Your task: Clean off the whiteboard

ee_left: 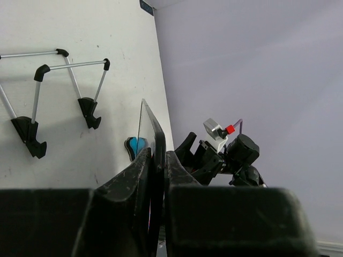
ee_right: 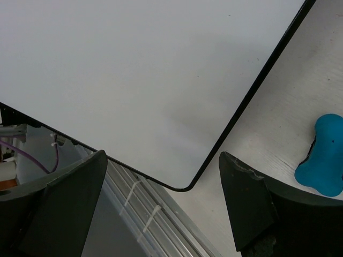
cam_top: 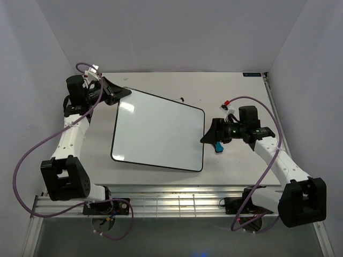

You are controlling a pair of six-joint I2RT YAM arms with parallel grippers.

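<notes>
The whiteboard (cam_top: 158, 131) is a glossy white rectangle with a thin black rim, held up skewed over the middle of the table. Its face shows no marks in the top view. My left gripper (cam_top: 120, 95) is shut on its far left corner. In the left wrist view the whiteboard (ee_left: 150, 134) runs edge-on out from between the left gripper (ee_left: 156, 160) jaws. My right gripper (cam_top: 207, 137) stands open just off the board's right edge, holding nothing. In the right wrist view the whiteboard (ee_right: 134, 69) shows its near right corner between the spread jaws of the right gripper (ee_right: 162, 155).
A blue bone-shaped eraser (cam_top: 218, 146) lies on the table right beside the right gripper; the same eraser (ee_right: 323, 155) shows in the right wrist view. A black wire stand (ee_left: 64, 91) lies on the table beyond the board. A metal rail (cam_top: 171, 201) runs along the near edge.
</notes>
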